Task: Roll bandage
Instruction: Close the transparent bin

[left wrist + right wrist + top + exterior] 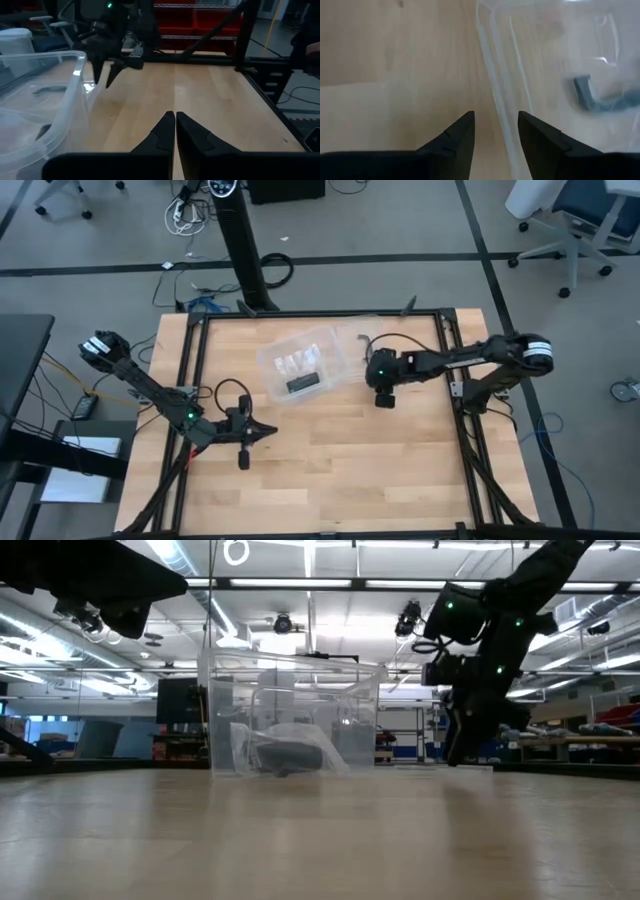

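Two dark arms work over the wooden table (330, 470). A clear plastic box (300, 365) holds the black bandage (303, 383). Beside its wall, the right gripper (495, 132) stands apart. The left gripper (175, 131), pressed together, waits well away.

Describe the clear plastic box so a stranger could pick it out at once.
Start at the wooden table and look to the middle of its far half. The clear plastic box sits there, just left of the right claw. It is the see-through thing there with a dark object and crinkly plastic inside.
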Available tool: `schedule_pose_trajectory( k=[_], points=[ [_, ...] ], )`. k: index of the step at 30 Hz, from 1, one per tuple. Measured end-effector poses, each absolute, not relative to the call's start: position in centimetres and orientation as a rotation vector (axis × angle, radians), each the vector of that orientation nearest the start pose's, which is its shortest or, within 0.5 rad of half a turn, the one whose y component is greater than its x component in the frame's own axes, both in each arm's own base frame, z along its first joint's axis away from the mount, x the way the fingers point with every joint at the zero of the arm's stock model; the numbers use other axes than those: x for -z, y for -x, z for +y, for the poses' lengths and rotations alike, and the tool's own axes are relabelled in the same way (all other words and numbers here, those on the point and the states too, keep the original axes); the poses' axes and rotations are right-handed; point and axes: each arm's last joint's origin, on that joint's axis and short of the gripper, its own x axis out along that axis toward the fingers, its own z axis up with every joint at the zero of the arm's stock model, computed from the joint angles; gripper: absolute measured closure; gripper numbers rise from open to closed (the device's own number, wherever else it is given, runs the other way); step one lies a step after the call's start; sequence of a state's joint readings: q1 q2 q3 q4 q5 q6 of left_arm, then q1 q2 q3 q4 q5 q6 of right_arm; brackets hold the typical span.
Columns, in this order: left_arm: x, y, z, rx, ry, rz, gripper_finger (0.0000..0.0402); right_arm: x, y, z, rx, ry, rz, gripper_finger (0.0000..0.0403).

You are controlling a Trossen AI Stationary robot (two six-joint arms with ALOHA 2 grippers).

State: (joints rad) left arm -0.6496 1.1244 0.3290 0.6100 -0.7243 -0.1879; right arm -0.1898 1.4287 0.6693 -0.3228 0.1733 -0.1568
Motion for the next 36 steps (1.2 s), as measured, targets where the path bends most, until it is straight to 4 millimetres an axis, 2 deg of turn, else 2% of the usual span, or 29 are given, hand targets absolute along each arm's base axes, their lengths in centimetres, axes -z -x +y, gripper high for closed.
schedule_pose_trajectory(
  k=[5, 11, 13, 16, 18, 21, 24, 29, 36],
  points=[
    [-19.2, -17.8, -11.1, -0.087, 0.069, 0.137, 0.0382, -14.2, -25.1, -5.7, 0.265, 0.204, 1.156, 0.0288],
    [-19.2, -17.7, -11.1, -0.084, 0.069, 0.138, 0.0382, -13.0, -26.0, -6.6, 0.232, 0.197, 1.193, 0.0384],
    [-19.2, -17.7, -11.1, -0.084, 0.069, 0.137, 0.0382, -13.0, -26.2, -6.6, 0.227, 0.194, 1.208, 0.0389],
    [-19.4, -17.8, -11.1, -0.083, 0.082, 0.122, 0.0382, -14.0, -25.8, -6.4, 0.219, 0.157, 1.254, 0.0393],
    [-19.7, -17.8, -11.1, -0.079, 0.090, 0.096, 0.0382, -15.1, -24.8, -5.8, 0.221, 0.123, 1.315, 0.0400],
    [-20.1, -17.8, -11.2, -0.075, 0.053, 0.060, 0.0382, -18.6, -24.2, -5.3, 0.294, 0.098, 1.246, 0.0401],
    [-20.4, -17.9, -11.2, -0.080, 0.028, 0.044, 0.0382, -21.1, -22.8, -4.5, 0.350, 0.078, 1.221, 0.0402],
    [-21.2, -17.9, -11.2, -0.088, 0.010, -0.022, 0.0377, -26.1, -21.1, -2.9, 0.407, 0.021, 1.003, 0.0402],
    [-22.9, -17.8, -10.8, -0.171, -0.056, -0.149, 0.0371, -32.7, -18.5, -0.4, 0.336, -0.082, 0.660, 0.0403]
  ],
)
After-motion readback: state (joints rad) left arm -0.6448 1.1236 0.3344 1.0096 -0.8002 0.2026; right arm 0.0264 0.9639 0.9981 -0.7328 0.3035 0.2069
